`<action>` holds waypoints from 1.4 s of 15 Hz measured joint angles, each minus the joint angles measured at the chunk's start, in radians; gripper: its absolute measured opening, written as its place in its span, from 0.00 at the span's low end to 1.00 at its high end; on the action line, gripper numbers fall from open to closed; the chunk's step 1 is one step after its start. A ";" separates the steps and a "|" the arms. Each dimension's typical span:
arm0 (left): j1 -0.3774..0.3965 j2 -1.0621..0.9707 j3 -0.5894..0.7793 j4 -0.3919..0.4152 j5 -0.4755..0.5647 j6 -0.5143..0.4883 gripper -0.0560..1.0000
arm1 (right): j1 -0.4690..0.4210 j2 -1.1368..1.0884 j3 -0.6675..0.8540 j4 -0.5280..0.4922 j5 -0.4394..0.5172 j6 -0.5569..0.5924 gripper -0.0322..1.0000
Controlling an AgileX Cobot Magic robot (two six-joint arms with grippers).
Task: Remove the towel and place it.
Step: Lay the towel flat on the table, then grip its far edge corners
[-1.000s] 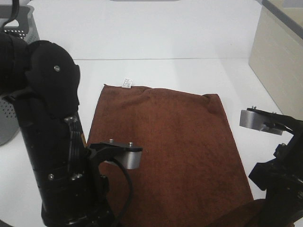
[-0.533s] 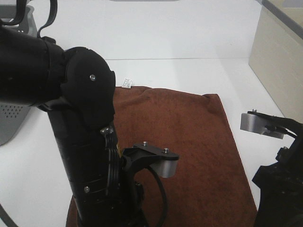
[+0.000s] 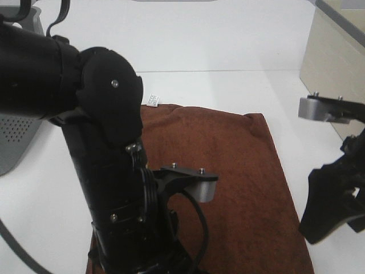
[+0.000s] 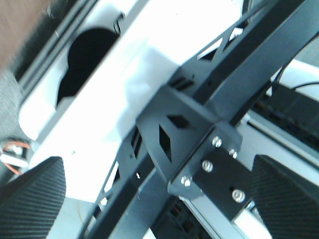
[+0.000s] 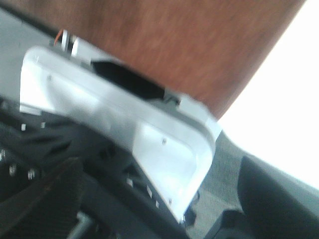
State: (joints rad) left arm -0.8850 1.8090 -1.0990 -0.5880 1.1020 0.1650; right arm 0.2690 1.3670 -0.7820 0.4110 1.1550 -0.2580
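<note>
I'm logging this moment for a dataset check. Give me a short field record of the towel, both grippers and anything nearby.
towel: large dark brown rectangular terry-cloth towel, spread out on the white table
tag: small white tag at the towel's far left corner
left gripper: jaws open, empty
right gripper: jaws open, empty
nearby: grey perforated basket, far left

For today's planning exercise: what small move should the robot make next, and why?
Probably lift both arms clear: the dark brown terry-cloth towel lies spread out on the white table, and the left hand and right hand are open and empty.
</note>
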 joint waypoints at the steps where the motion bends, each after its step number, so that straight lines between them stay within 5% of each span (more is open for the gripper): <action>1: 0.023 0.000 -0.040 0.020 0.005 0.000 0.92 | -0.055 0.001 -0.044 0.002 -0.012 -0.001 0.81; 4: 0.172 0.001 -0.152 0.078 0.002 0.012 0.92 | -0.197 0.079 -0.201 0.041 -0.008 -0.039 0.81; 10: 0.582 0.002 -0.286 0.091 -0.087 0.076 0.92 | -0.205 0.421 -0.643 0.046 0.055 -0.049 0.90; 15: 0.710 0.118 -0.375 0.092 -0.164 0.101 0.92 | -0.205 0.662 -0.930 0.046 0.062 0.003 0.93; 21: 0.714 0.414 -0.682 0.098 -0.162 0.124 0.92 | -0.205 0.906 -1.110 0.042 0.062 0.008 0.94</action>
State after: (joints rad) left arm -0.1710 2.2230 -1.7810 -0.4900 0.9400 0.2890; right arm 0.0640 2.2730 -1.8920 0.4530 1.2170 -0.2500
